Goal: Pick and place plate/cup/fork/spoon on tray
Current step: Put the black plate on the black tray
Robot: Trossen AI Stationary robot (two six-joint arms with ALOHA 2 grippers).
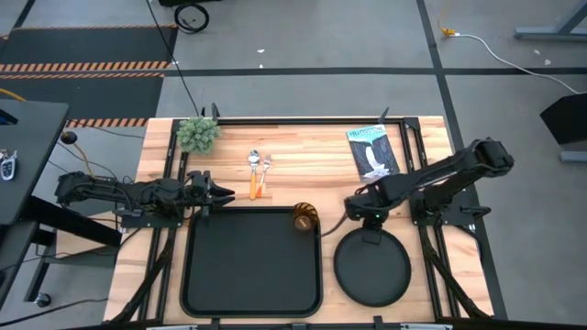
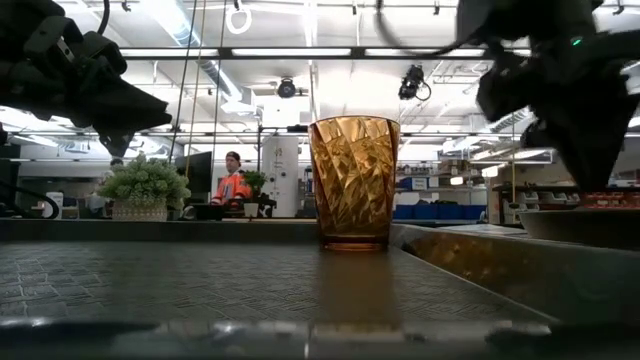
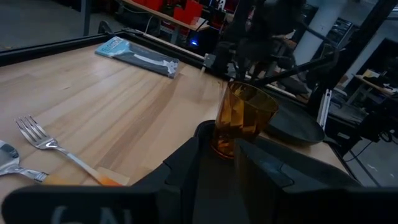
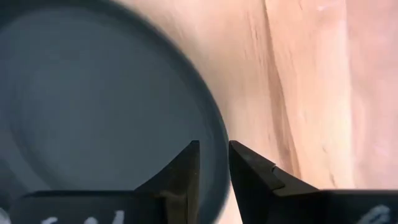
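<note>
Right wrist view: the plate's (image 4: 93, 106) rim is below the right gripper's (image 4: 214, 165) fingers, on the table right of the tray (image 1: 252, 302). The left gripper's (image 1: 220, 194) fingers are apart.

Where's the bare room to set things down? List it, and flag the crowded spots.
Free: the whole floor of the tray, apart from the cup standing at its far right corner; bare wood between the plant and the packet. Crowded: the right gripper sits over the plate rim; fork and spoon lie side by side.
</note>
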